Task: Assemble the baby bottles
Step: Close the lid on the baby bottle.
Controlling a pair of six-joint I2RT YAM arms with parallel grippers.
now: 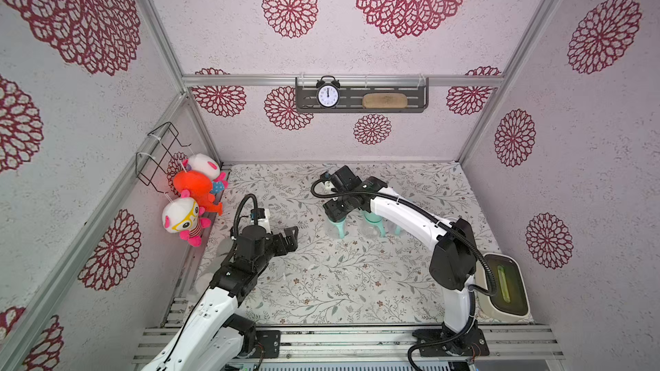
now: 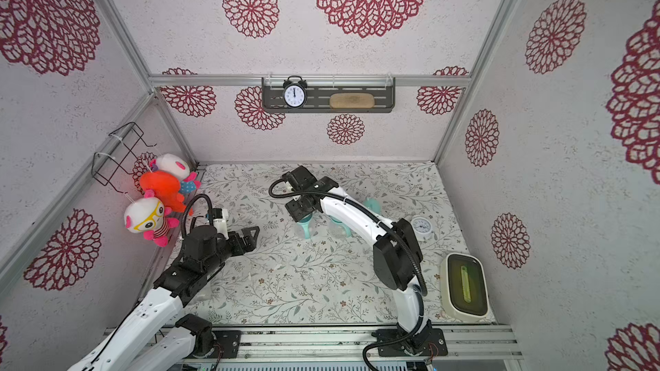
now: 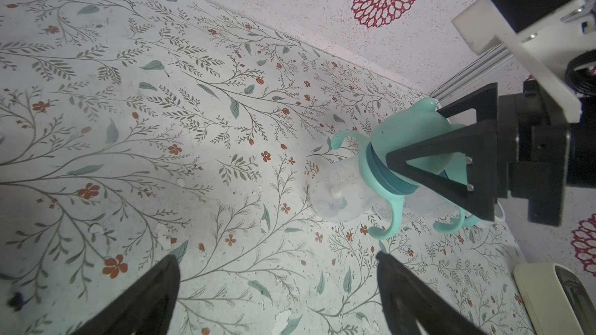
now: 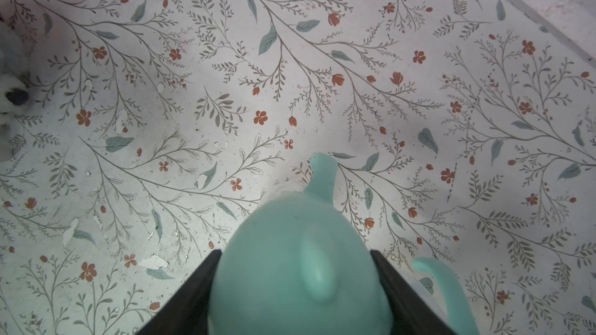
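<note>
- Floral mat point(image 1: 321, 280), chipped in spots; walls point(image 1: 289, 5) white with red rosettes.
- Left gripper point(image 3: 276, 257) wide open, empty.
- Right gripper point(image 4: 293, 252) clamped on cap point(image 3: 403, 130) of bottle point(image 3: 335, 194), mid-frame in both top views.

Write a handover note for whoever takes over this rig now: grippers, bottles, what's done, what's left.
Left gripper: open, empty, over the mat.
Right gripper: shut on the cap of the end bottle.
Bottles: three in a row mid-mat; middle bottle and far bottle partly under the right arm.
Done: end bottle carries ring, collar and cap.
Left: probably seat that cap, release, then check the other two.
</note>
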